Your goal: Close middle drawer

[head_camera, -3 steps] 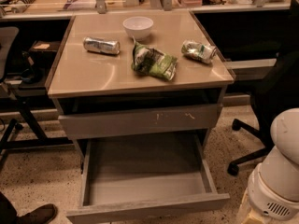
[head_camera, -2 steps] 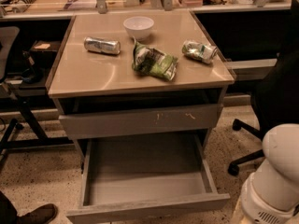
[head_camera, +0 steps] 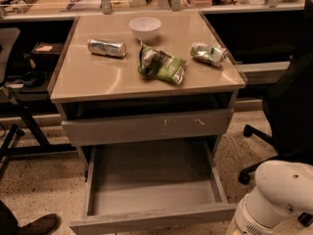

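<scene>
The middle drawer (head_camera: 151,182) is a wide, shallow grey wood-grain drawer. It stands pulled far out of the cabinet, and its smooth grey inside is empty. Its plain front (head_camera: 151,218) runs along the bottom of the camera view. Above it is a shut grey drawer front with pale scratch marks (head_camera: 146,126). My gripper is out of view. Only a white rounded part of my arm (head_camera: 276,197) shows at the lower right, beside the open drawer's right front corner.
The tan cabinet top (head_camera: 98,75) holds a white bowl (head_camera: 145,27), a silver can (head_camera: 106,47) lying down, a green snack bag (head_camera: 162,65) and a crushed can (head_camera: 209,53). A black office chair (head_camera: 288,111) stands on the right, a chair base (head_camera: 19,131) on the left, and a shoe (head_camera: 36,225) at the lower left.
The white part of my arm has sunk lower and shifted left in the view, closer to the open drawer's right front corner. The drawer has not moved.
</scene>
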Robot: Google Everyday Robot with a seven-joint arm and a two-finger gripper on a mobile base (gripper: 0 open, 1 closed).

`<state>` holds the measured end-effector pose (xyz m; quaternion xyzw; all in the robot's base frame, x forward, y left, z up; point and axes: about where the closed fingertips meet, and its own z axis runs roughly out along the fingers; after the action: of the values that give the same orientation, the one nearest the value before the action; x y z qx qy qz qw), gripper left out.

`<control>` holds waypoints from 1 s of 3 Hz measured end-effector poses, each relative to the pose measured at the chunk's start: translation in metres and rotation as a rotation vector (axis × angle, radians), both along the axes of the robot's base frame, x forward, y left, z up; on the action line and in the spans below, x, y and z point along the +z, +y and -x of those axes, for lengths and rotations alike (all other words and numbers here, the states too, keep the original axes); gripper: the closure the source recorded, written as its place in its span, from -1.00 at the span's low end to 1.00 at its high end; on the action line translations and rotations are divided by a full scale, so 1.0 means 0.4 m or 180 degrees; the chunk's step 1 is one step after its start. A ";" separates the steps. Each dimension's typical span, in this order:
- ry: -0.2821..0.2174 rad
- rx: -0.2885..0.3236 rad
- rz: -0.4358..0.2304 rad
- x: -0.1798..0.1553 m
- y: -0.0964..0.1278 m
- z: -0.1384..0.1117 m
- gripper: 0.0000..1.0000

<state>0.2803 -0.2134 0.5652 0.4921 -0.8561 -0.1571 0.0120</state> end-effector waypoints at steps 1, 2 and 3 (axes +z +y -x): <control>-0.0002 -0.0181 -0.0249 -0.168 0.009 -0.054 1.00; 0.0035 -0.0182 -0.0268 -0.180 0.013 -0.048 1.00; 0.0076 -0.0233 -0.0352 -0.230 0.025 -0.044 1.00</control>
<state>0.2980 -0.2033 0.4733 0.4585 -0.8634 -0.2103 -0.0108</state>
